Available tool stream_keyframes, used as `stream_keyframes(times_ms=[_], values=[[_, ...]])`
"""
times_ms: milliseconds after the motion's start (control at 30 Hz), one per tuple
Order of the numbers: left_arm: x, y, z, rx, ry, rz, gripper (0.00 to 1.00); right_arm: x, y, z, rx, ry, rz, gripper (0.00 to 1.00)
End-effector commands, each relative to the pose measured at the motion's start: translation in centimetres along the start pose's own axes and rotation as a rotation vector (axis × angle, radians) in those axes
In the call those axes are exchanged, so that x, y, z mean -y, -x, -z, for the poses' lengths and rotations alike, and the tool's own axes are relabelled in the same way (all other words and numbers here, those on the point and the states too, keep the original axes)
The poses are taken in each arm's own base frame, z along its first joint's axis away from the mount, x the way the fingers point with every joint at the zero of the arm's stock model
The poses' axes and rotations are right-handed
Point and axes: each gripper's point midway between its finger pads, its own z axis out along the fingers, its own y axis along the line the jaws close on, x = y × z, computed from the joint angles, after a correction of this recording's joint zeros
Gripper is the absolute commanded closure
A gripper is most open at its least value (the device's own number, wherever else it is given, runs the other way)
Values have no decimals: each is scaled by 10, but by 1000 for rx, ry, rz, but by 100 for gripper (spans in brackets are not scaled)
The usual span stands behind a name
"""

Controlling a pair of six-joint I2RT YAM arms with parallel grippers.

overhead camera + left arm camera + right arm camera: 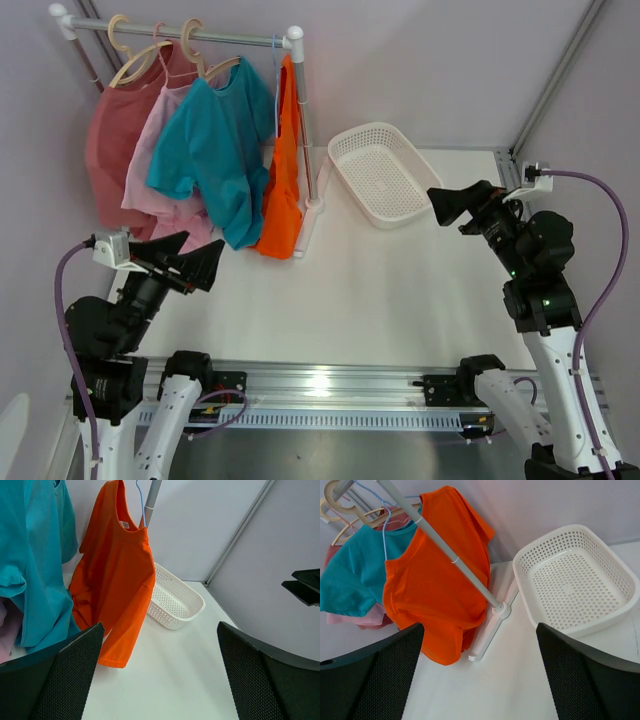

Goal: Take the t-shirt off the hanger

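Right now, your orange short-sleeved t-shirt hangs on its thin blue wire hanger at the right end of the white tubular clothes rack. It sits just beside the rack's right upright post. In the right wrist view the orange t-shirt drapes on both sides of that slanting post, with the hanger's blue wire showing at its neck. Its lower hem reaches down near the rack's foot on the white table.

Your left gripper is raised over the left side of the table with its two black fingers spread wide and nothing between them. It is well apart from the shirt. Through its own camera, the left gripper frames the orange t-shirt and the hanger hook above the collar.

Your right gripper is raised at the right side, near the white perforated plastic basket. It too is released and empty, fingers parted, as the right wrist view shows.

To the left on the same rail you have a teal t-shirt and a dusty red shirt, on wooden hangers, and a pale pink shirt on a thin pink hanger. The teal one touches the orange shirt.
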Motion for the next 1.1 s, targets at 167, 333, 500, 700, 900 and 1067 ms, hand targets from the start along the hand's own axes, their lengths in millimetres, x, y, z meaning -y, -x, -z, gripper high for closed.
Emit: stream_keyframes(times_ms=[167, 333, 500, 700, 900, 1067], values=[[6, 9, -25, -21, -72, -95, 0, -11, -15, -7, -67, 85, 92, 0], [-20, 15, -103, -173, 45, -24, 1, -9, -24, -15, -87, 79, 73, 0], [-33, 31, -165, -198, 184, -75, 1, -9, -22, -12, -73, 59, 94, 0], [-30, 39, -239, -208, 199, -90, 11, -3, -20, -10, -72, 24, 115, 0], [-21, 50, -290, -160, 177, -158, 11, -3, -15, -10, -57, 15, 129, 1], [-26, 35, -327, -204, 178, -188, 11, -3, -16, -15, -66, 16, 123, 1]])
